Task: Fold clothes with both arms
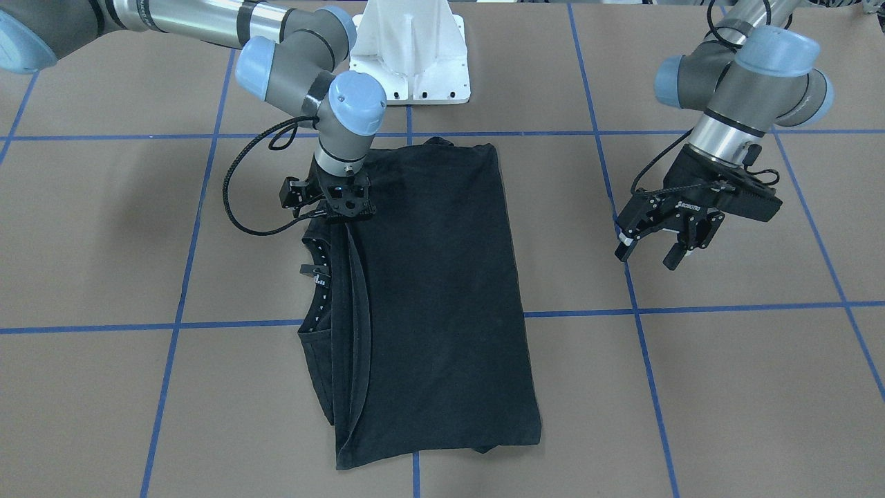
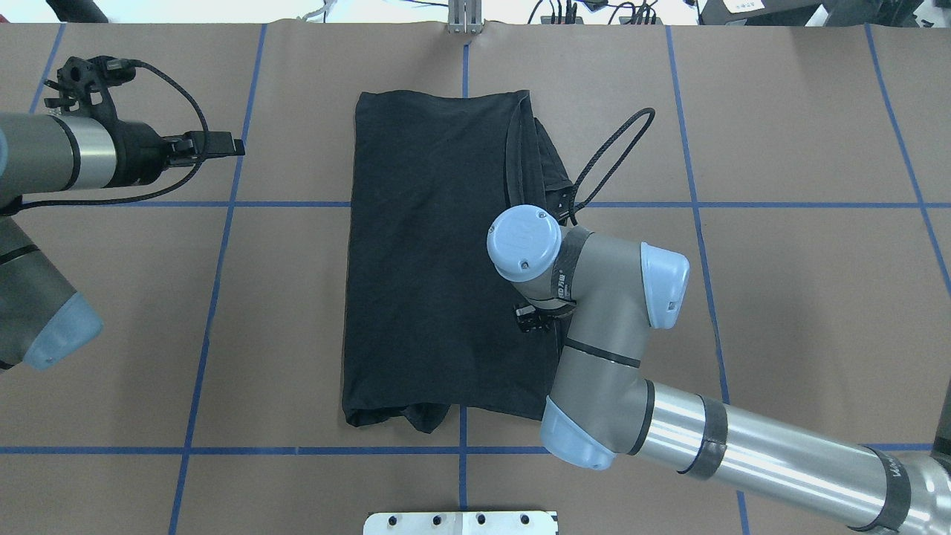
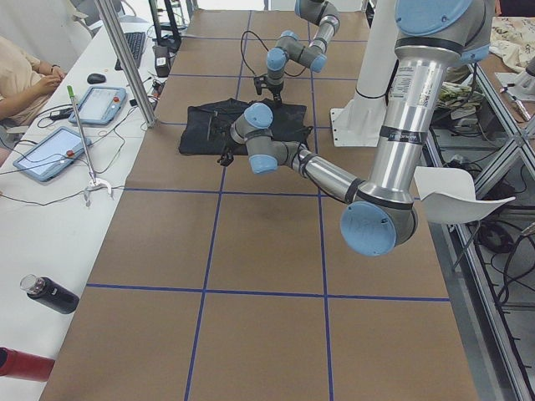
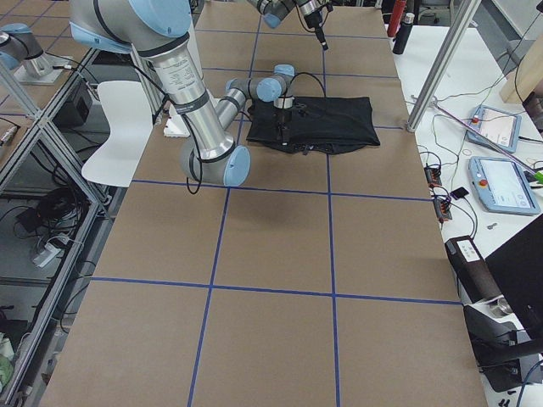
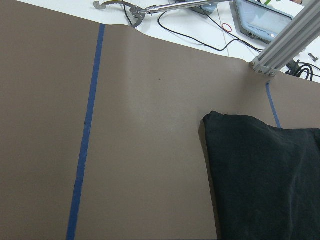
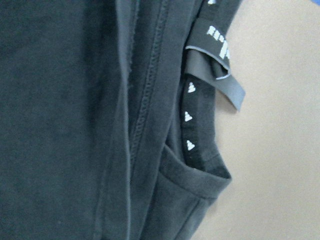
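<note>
The black T-shirt [image 1: 429,290] lies folded lengthwise into a long rectangle on the brown table, also seen from overhead [image 2: 431,260]. Small logos show inside the collar. Its collar with a small label [image 1: 314,273] lies along the edge under my right arm. My right gripper [image 1: 337,207] points straight down at that collar edge, very close to the cloth. Its fingers are hidden, so I cannot tell its state. The right wrist view shows the shirt [image 6: 75,125] and the collar label [image 6: 215,60] beside bare table. My left gripper [image 1: 650,254] hangs open and empty above bare table, apart from the shirt. The left wrist view catches a shirt corner [image 5: 270,175].
The white pedestal base [image 1: 408,55] stands just behind the shirt. Blue tape lines [image 1: 643,332] grid the table. Along the operators' side are an aluminium post [image 3: 125,63], tablets [image 3: 50,154] and a dark bottle [image 3: 50,292].
</note>
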You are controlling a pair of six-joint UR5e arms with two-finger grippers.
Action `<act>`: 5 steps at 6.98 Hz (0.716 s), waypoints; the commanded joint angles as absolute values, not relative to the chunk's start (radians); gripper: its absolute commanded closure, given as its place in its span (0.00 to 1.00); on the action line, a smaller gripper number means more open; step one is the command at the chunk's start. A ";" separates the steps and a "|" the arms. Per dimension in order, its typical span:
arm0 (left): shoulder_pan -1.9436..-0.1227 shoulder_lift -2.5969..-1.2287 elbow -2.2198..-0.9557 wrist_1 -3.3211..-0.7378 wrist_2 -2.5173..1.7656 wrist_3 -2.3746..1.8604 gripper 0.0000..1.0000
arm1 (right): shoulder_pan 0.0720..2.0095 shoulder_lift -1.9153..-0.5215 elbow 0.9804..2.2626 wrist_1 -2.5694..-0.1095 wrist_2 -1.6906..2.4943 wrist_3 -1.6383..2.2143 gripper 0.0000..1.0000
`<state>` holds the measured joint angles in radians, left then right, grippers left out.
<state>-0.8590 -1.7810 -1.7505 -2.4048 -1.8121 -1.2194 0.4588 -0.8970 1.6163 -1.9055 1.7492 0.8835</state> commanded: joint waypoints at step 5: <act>-0.859 -1.781 -1.764 -2.404 -1.812 -1.223 0.00 | 0.560 -0.861 1.653 -1.934 1.827 0.824 0.00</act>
<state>-0.8590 -1.7802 -1.7622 -2.4038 -1.8116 -1.2214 0.5497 -0.9172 1.6948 -1.9381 1.8205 0.8132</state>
